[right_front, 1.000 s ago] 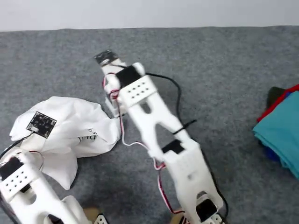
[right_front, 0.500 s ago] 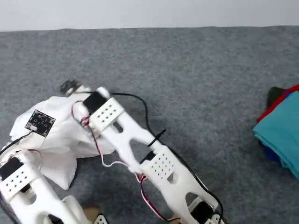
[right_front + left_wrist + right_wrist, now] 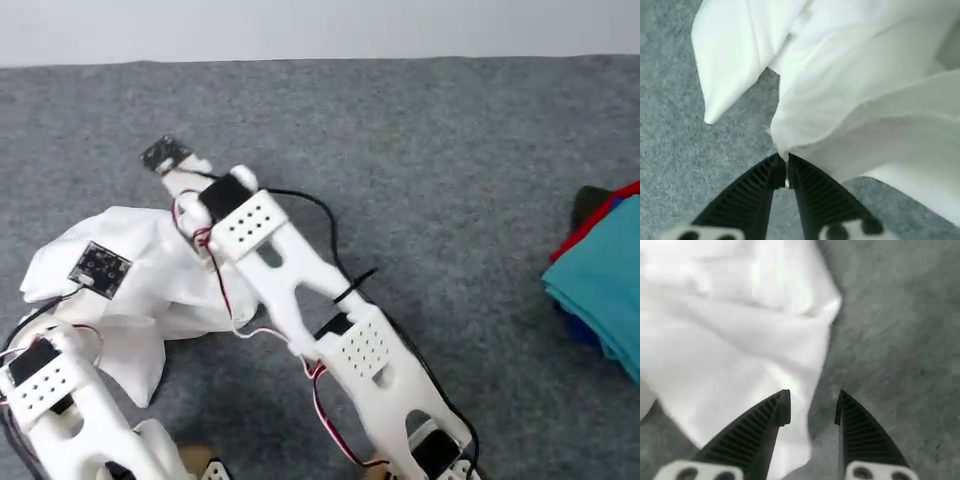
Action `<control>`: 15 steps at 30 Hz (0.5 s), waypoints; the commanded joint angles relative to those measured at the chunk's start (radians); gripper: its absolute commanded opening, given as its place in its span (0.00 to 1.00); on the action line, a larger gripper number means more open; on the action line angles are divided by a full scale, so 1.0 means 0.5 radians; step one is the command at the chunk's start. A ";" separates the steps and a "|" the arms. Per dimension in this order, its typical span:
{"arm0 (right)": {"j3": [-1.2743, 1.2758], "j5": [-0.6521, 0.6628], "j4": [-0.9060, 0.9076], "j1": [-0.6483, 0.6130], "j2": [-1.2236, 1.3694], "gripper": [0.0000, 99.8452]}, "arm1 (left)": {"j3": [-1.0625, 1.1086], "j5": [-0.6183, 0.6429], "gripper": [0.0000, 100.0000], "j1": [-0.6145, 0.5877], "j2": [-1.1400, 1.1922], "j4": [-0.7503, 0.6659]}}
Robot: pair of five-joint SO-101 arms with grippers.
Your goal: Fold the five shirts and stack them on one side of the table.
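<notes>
A crumpled white shirt (image 3: 150, 285) lies on the grey table (image 3: 450, 150) at the left. My left gripper (image 3: 781, 167) is shut on a fold at the shirt's (image 3: 860, 100) edge, just above the table. The left arm (image 3: 50, 390) comes up from the front left corner. My right arm (image 3: 300, 290) stretches from the front centre to the shirt's far right side. Its gripper (image 3: 812, 400) hangs open over the shirt's (image 3: 730, 340) rim, one finger above cloth, the other above bare table, with nothing between them.
A stack of folded shirts (image 3: 600, 275), teal on top with red, blue and dark layers showing, sits at the table's right edge. Grey table stretches between the arms and that stack. A pale wall (image 3: 320, 25) runs along the back.
My right arm swung left from the white shirt's right edge, further over the cloth, then eased slightly back toward the far right. The shirt's right side shifted a little. The left gripper kept its hold.
</notes>
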 commanded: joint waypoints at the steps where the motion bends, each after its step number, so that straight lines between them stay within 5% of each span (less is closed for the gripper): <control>1: -0.018 0.003 -0.097 0.054 -0.069 0.17 | -0.017 0.012 0.00 0.034 -0.046 -0.037; 15: -0.012 -0.110 -0.014 -0.026 0.170 0.17 | -0.011 0.012 0.00 0.040 -0.046 -0.037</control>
